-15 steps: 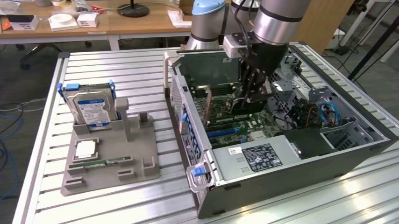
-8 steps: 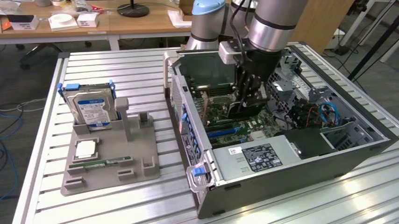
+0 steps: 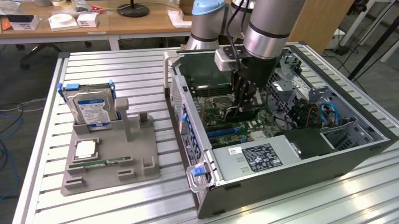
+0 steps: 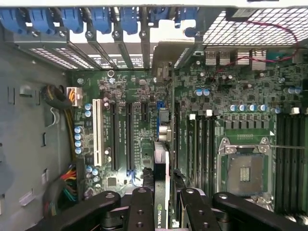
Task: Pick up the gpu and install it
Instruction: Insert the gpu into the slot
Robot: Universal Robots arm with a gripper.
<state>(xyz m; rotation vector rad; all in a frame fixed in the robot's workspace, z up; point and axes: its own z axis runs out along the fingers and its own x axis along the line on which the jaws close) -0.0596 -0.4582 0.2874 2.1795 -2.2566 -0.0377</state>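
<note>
Gripping the gpu (image 4: 161, 187), a thin dark expansion card with a silvery bracket end, the black gripper (image 4: 161, 209) has its fingers (image 4: 142, 211) closed on the card's upper edge, edge-on above the green motherboard (image 4: 139, 125). Inside the open grey computer case (image 3: 311, 163) on the slatted metal counter (image 3: 112, 205), the card hangs directly below the gripper, its long axis running along the dark expansion slots (image 4: 129, 137) toward the rear bracket openings, seemingly at or just above a slot.
</note>
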